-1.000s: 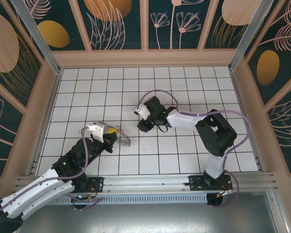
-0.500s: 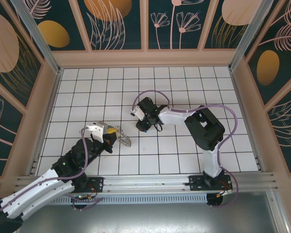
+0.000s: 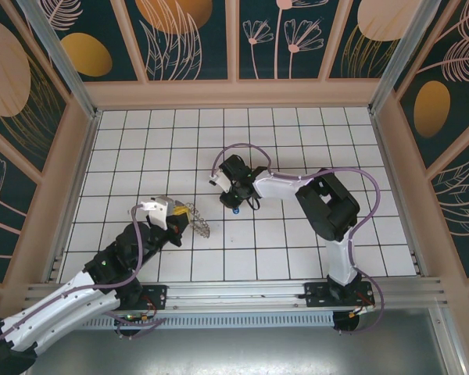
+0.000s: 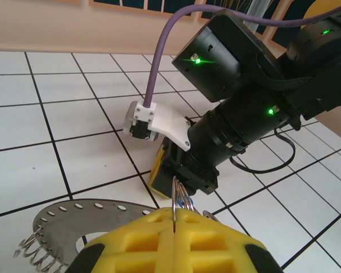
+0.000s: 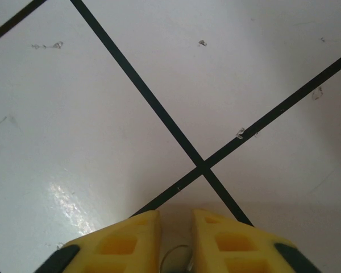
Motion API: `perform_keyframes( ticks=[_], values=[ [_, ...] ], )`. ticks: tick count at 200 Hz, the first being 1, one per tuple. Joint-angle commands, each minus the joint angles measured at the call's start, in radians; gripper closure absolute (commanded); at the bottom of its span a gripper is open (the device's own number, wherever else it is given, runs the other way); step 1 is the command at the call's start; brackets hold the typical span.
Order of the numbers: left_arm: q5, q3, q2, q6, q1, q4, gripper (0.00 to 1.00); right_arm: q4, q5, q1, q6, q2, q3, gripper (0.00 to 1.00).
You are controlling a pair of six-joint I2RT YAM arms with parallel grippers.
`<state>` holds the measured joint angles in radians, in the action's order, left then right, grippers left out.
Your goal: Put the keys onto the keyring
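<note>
Two grippers are being shown: the left gripper (image 4: 175, 213) is being kept clamped on a wire loop (image 4: 177, 196) of the keyring (image 4: 57, 220) at front-left, while the right gripper (image 5: 176, 222), brought nearer it, is being pinched onto the blue key (image 3: 236, 209), so threading seems next.

Far tiled floor (image 3: 141, 141) open, keyring (image 3: 198, 219) and right arm (image 3: 297, 187) crowd centre

One blue key (image 3: 235, 209), one keyring (image 4: 68, 216), and two claws: left claw (image 4: 174, 218) and right claw (image 5: 176, 228).
</note>
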<state>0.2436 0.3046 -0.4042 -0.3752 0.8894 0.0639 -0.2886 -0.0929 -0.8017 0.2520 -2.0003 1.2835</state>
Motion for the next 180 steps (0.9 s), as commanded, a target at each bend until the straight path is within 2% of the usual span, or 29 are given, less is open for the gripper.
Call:
perform_keyframes(
  ticks=[1, 180],
  values=[
    [0.004, 0.025, -0.013, 0.022, 0.002, -0.044, 1.0, -0.06, 0.017, -0.007, -0.002, 0.02, 0.007, 0.74],
    [-0.006, 0.037, -0.051, 0.031, 0.001, -0.073, 1.0, -0.132, 0.031, -0.008, 0.018, 0.048, -0.019, 0.72]
  ],
)
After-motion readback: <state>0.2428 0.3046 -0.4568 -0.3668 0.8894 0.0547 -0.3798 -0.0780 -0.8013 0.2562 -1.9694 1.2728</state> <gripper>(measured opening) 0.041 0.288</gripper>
